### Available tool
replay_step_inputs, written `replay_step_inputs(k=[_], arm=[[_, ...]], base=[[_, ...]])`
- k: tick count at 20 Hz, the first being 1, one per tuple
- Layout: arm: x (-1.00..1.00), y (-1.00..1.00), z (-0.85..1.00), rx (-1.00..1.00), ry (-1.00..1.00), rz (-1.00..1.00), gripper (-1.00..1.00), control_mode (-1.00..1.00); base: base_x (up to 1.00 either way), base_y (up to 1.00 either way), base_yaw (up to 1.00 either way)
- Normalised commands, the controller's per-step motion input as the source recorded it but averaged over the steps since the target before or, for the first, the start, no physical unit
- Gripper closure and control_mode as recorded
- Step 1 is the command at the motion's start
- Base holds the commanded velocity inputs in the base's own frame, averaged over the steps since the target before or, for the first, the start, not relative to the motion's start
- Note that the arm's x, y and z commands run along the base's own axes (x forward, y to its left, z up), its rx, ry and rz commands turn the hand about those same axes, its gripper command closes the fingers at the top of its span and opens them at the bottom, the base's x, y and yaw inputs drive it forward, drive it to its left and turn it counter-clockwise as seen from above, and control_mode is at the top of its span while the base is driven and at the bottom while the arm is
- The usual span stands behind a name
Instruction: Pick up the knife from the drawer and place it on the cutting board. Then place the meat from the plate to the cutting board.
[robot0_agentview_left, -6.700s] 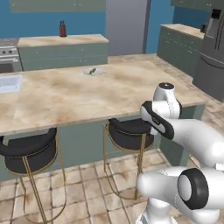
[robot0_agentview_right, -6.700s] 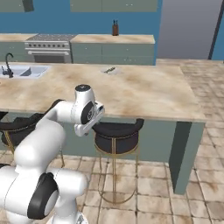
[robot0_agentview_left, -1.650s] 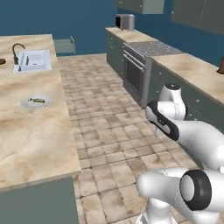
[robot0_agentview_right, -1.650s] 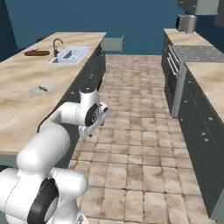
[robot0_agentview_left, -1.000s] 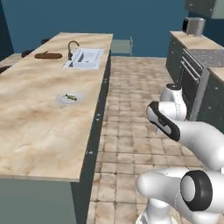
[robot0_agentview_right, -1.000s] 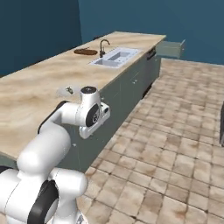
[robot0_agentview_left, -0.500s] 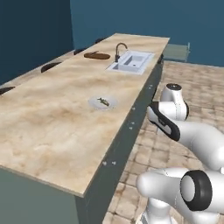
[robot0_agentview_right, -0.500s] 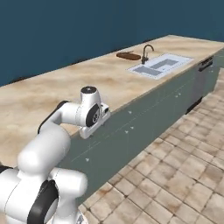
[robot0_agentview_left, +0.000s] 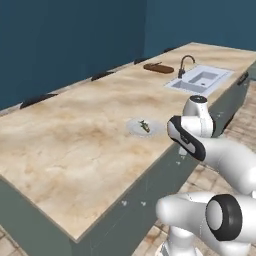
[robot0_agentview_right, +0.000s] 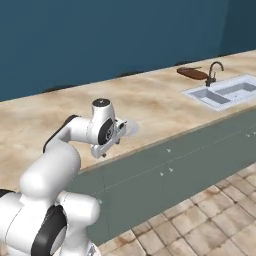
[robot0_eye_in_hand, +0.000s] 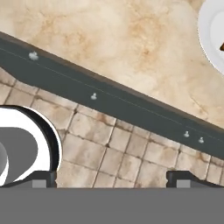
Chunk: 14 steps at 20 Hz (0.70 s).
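A small pale plate (robot0_agentview_left: 141, 128) lies near the front edge of the long marble counter (robot0_agentview_left: 75, 145), and the greenish meat (robot0_agentview_left: 144, 126) lies on it. The dark reddish cutting board (robot0_agentview_left: 159, 67) rests far along the counter, behind the sink (robot0_agentview_left: 200, 81). My gripper (robot0_agentview_right: 104, 150) hangs just off the counter's front edge, beside the plate (robot0_agentview_right: 131, 128), pointing down at the floor. In the hand view its fingertips (robot0_eye_in_hand: 43, 177) stand wide apart and the gripper (robot0_eye_in_hand: 111, 178) is open with nothing in it. The plate's rim (robot0_eye_in_hand: 212, 30) shows at the top right there. The knife is on the cutting board.
Shut dark green drawer fronts (robot0_eye_in_hand: 109, 103) with small knobs run under the counter edge. A tiled floor (robot0_eye_in_hand: 118, 148) lies below my hand. The faucet (robot0_agentview_right: 214, 70) stands by the sink (robot0_agentview_right: 222, 91), with the board (robot0_agentview_right: 192, 73) beyond it. A dark blue wall backs the counter.
The base has driven, so both base views have swung round and the counter with the plate is now closer. The arm holds the same pose and the gripper stays open.
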Motion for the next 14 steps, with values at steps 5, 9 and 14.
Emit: replay_step_inputs(k=[5,9,14], arm=[[0.0,0.0,0.0,0.0,0.0,0.0,-1.0,1.0],[0.0,0.0,0.0,0.0,0.0,0.0,-1.0,1.0],[0.0,0.0,0.0,0.0,0.0,0.0,-1.0,1.0]], base=[[0.53,-0.48,0.51],[0.53,-0.47,0.51],[0.54,-0.47,0.51]])
